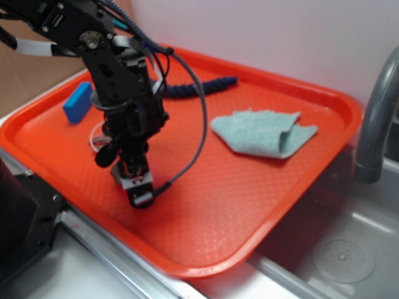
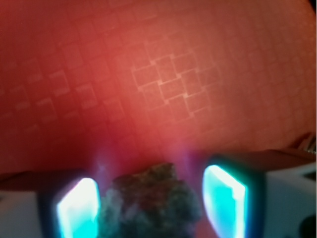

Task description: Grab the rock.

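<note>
**Rough stone sits between the end effector's fingers, low over an orange tray**

The rock [image 2: 151, 201] is a small, jagged lump, brown-grey with reddish patches, its surface pitted and uneven. In the wrist view it fills the gap between the two fingers [image 2: 225, 203], whose inner faces glow bright teal. The left finger appears to touch the stone; a thin dark gap shows on the right, so whether the end effector [image 1: 138, 187] is clamped on it or only straddling it cannot be told. In the exterior view the rock is hidden behind the fingertips.

The end effector points straight down at the near-left part of the tray [image 1: 249, 205], its tip at or just above the surface. The black arm [image 1: 118, 81] rises above it, with a dark cable [image 1: 201, 118] looping off to the right.

The tray is orange plastic with a fine embossed pattern of small squares, rounded corners and a raised lip all round. Its near and right areas are bare, leaving open room there.

Far left on the tray lies a blue block [image 1: 78, 103], smooth and rectangular. Behind the arm a thin metal ring [image 1: 96, 138] is partly visible. A dark blue twisted rope [image 1: 199, 87] lies by the far rim. Right of centre is a crumpled pale teal cloth [image 1: 265, 132], soft and folded.

A grey curved faucet [image 1: 374, 118] stands at the right, over a steel sink [image 1: 343, 255].
</note>
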### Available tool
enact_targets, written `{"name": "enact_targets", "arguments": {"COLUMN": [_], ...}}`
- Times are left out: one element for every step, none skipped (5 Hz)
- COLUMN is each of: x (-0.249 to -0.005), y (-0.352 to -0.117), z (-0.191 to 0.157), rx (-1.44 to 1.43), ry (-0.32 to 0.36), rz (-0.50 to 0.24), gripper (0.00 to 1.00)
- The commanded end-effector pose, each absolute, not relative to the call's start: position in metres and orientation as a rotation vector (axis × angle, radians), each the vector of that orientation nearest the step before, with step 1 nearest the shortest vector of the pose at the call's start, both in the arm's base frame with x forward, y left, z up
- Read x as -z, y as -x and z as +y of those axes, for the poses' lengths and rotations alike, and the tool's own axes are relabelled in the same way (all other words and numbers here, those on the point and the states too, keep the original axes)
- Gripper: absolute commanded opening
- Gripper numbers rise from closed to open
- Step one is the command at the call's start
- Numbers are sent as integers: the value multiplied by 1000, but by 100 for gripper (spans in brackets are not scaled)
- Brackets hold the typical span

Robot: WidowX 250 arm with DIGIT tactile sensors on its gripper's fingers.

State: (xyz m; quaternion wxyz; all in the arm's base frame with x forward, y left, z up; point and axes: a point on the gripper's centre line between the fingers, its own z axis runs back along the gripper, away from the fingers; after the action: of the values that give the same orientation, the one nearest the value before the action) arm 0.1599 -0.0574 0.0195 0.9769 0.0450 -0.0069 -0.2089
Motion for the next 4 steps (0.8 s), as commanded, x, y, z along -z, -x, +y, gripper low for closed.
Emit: {"name": "enact_targets", "arguments": {"x": [-28,-54,-102,-143], "y": [-171,-182,-194,-198], "z": [-34,-31,-26,-19], "rx": [385,300,148,64], "ry": [-54,-29,6,40], "rz": [-18,-10,-51,-96], "gripper": [0,0,0,0]}}
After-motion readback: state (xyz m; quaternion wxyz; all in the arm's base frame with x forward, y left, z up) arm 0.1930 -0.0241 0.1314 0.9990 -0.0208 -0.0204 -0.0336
